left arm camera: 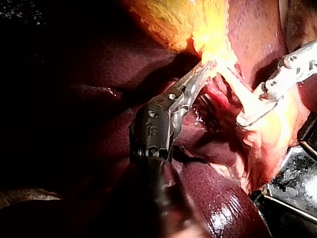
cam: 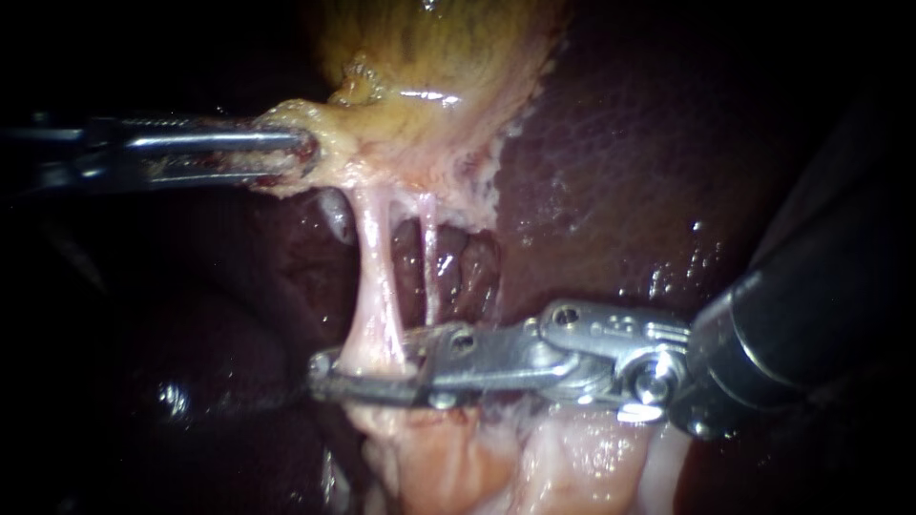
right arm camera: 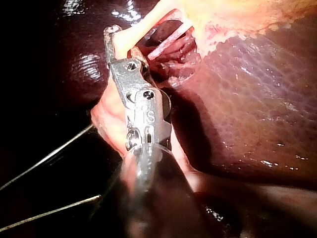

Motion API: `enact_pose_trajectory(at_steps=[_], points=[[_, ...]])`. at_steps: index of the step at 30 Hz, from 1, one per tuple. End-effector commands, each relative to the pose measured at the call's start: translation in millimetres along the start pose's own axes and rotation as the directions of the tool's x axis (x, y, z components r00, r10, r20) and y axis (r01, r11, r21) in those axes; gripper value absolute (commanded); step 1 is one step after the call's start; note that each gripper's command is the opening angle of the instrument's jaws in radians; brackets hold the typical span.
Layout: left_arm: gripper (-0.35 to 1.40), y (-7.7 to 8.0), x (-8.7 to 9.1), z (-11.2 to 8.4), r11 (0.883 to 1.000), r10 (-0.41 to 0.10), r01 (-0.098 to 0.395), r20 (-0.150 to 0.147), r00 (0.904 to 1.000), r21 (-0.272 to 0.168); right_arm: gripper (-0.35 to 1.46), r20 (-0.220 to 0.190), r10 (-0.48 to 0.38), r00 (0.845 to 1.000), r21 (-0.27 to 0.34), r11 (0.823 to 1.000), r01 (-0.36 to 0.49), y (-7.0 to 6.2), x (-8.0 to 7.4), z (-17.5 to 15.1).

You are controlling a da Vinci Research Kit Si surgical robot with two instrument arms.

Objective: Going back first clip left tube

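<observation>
pincers | right instrument: apart, around left tube; left instrument: clamped on gallbladder

Dark liver (yellowish gallbladder above)

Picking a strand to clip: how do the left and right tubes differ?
The left tube is thick and pale pink; the right tube is a thin strand. The right instrument straddles the left tube; the right tube runs beside it. Both stretch from the gallbladder.
</observation>
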Motion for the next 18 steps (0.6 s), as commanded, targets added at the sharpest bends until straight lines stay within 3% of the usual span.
enact_pose_trajectory(at_steps=[1,2,6,7,9,12,18], points=[[-0.35,0.0,0.0,-0.1,1.000,0.000,0.000,0.000,1.0000,-0.001,-0.35,-0.001,-0.001,1.000,-0.003,1.000,0.001,0.0,0.0,0.0],[-0.35,0.0,0.0,-0.1,1.000,0.000,0.000,0.000,1.0000,-0.001,-0.35,0.001,0.000,1.000,0.003,1.000,0.000,0.0,0.0,0.0],[-0.35,0.0,0.0,-0.1,1.000,0.000,0.000,0.000,1.0000,-0.001,0.37,-0.002,-0.005,1.000,-0.022,1.000,0.005,0.1,-0.6,0.4],[-0.35,0.0,0.0,-0.1,1.000,0.000,0.000,0.000,1.0000,-0.001,0.44,-0.004,-0.006,1.000,-0.032,0.999,0.006,0.3,-0.8,0.4],[-0.35,0.0,0.0,-0.1,1.000,0.000,0.000,0.000,1.0000,-0.001,0.48,-0.014,-0.016,1.000,-0.065,0.998,0.015,0.8,-1.5,0.5],[-0.35,0.0,-0.1,-0.1,1.000,0.001,-0.001,0.000,1.0000,-0.001,0.49,-0.013,-0.105,0.994,-0.107,0.989,0.103,1.9,-2.2,-0.1],[-0.35,-0.1,-0.2,-0.1,1.000,0.001,-0.001,0.000,1.0000,-0.001,0.50,0.042,-0.256,0.966,-0.174,0.950,0.259,3.4,-2.7,-3.1]])
